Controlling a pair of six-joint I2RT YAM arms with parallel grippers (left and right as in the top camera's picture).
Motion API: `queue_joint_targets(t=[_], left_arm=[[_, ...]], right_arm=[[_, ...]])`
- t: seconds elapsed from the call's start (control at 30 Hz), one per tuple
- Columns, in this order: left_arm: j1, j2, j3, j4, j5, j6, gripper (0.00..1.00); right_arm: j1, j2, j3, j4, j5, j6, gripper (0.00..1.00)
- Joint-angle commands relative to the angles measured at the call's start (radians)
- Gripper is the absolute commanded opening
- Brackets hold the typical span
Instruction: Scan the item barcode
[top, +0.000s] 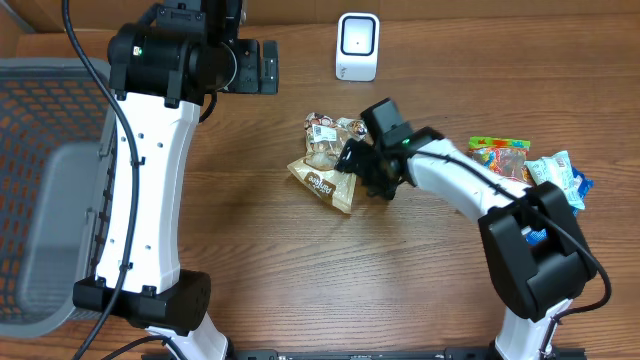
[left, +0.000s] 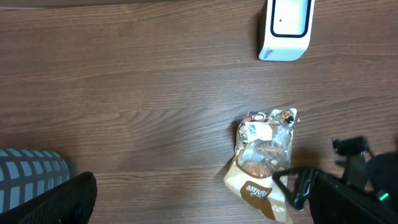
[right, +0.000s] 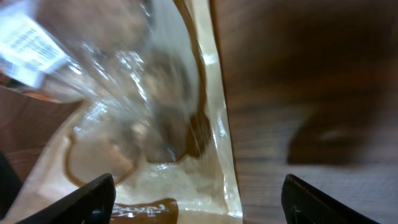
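Bag position: the snack bag (top: 322, 165) is lying flat on the wooden table (top: 250, 240), mid-table, well apart from the white scanner (top: 357, 47) at the far edge.
Bag axis: its long axis is running far to near, leaning a little. The clear end is pointing toward the scanner and the brown printed end toward the near edge.
Label: a white sticker (left: 255, 130) is facing up on the clear end.
Right gripper (right: 199, 202): it is sitting at the bag's right edge, with its fingers (right: 93, 199) standing wide apart and nothing clamped.
Left gripper (top: 268, 66): it is hanging near the far edge with its jaws spread and holding nothing.
Open room: bare wood is lying left of and in front of the bag. A grey mesh basket (top: 40, 200) is filling the left side, and colourful packets (top: 500, 152) are crowding the right.
Materials: the bag is crinkled, glossy clear film over a tan base, and the scanner is a smooth, rounded box.
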Motion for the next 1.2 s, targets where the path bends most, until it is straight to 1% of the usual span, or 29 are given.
queue_joint_targets(t=[0.0,0.07,0.13,0.23,0.3,0.33,0.37,0.43,0.47,0.5,0.53,0.6,0.63,0.67,0.73,0.8,0.9,0.97,1.0,1.1,1.13,1.17], left_arm=[[0.003,0.008,-0.003,0.003,-0.006,0.019,1.0],[0.003,0.008,-0.003,0.003,-0.006,0.019,1.0],[0.003,0.008,-0.003,0.003,-0.006,0.019,1.0],[0.003,0.008,-0.003,0.003,-0.006,0.019,1.0],[0.003,0.008,-0.003,0.003,-0.006,0.019,0.99],[0.003,0.008,-0.003,0.003,-0.006,0.019,1.0],[0.003,0.008,-0.003,0.003,-0.006,0.019,1.0],[0.003,0.008,-0.003,0.003,-0.006,0.019,1.0],[0.003,0.008,-0.003,0.003,-0.006,0.019,1.0],[0.003,0.008,-0.003,0.003,-0.006,0.019,1.0],[0.003,0.008,-0.003,0.003,-0.006,0.019,1.0],[0.003,0.008,-0.003,0.003,-0.006,0.019,1.0],[0.003,0.008,-0.003,0.004,-0.006,0.019,1.0],[0.003,0.008,-0.003,0.003,-0.006,0.019,1.0],[0.003,0.008,-0.003,0.003,-0.006,0.019,1.0],[0.003,0.008,-0.003,0.003,-0.006,0.019,1.0],[0.003,0.008,-0.003,0.003,-0.006,0.019,1.0],[0.003,0.008,-0.003,0.003,-0.006,0.019,1.0],[0.003,0.008,-0.003,0.003,-0.006,0.019,1.0],[0.003,0.008,-0.003,0.003,-0.006,0.019,0.99],[0.003,0.008,-0.003,0.003,-0.006,0.019,1.0],[0.003,0.008,-0.003,0.003,-0.006,0.019,1.0]], right_arm=[[0.074,0.001,-0.043,0.019,0.175,0.237,0.89],[0.117,0.002,-0.064,0.072,0.259,0.292,0.9],[0.153,0.016,-0.08,0.132,0.319,0.313,0.89],[0.187,0.072,-0.085,0.219,0.336,0.312,0.88],[0.197,0.118,-0.085,0.264,0.324,0.313,0.84],[0.197,0.142,-0.085,0.279,0.309,0.322,0.8],[0.197,0.154,-0.085,0.283,0.303,0.332,0.74],[0.197,0.167,-0.085,0.3,0.287,0.331,0.5],[0.197,0.169,-0.085,0.303,0.284,0.33,0.36],[0.197,0.169,-0.084,0.303,0.281,0.327,0.27],[0.197,0.169,-0.084,0.303,0.272,0.327,0.19],[0.195,0.169,-0.082,0.303,0.251,0.312,0.08],[0.192,0.169,-0.076,0.301,0.232,0.298,0.04],[0.187,0.167,-0.066,0.299,0.201,0.271,0.04],[0.172,0.152,-0.038,0.268,0.155,0.205,0.04],[0.145,0.099,0.013,0.158,0.146,0.111,0.04],[0.11,0.033,0.061,0.064,0.146,-0.04,0.04],[0.08,-0.018,0.101,-0.018,0.126,-0.226,0.04],[0.064,-0.039,0.129,-0.09,0.108,-0.35,0.04],[0.052,-0.05,0.183,-0.246,0.113,-0.557,0.04],[0.053,-0.05,0.198,-0.324,0.151,-0.667,0.04],[0.053,-0.05,0.198,-0.353,0.186,-0.713,0.04]])
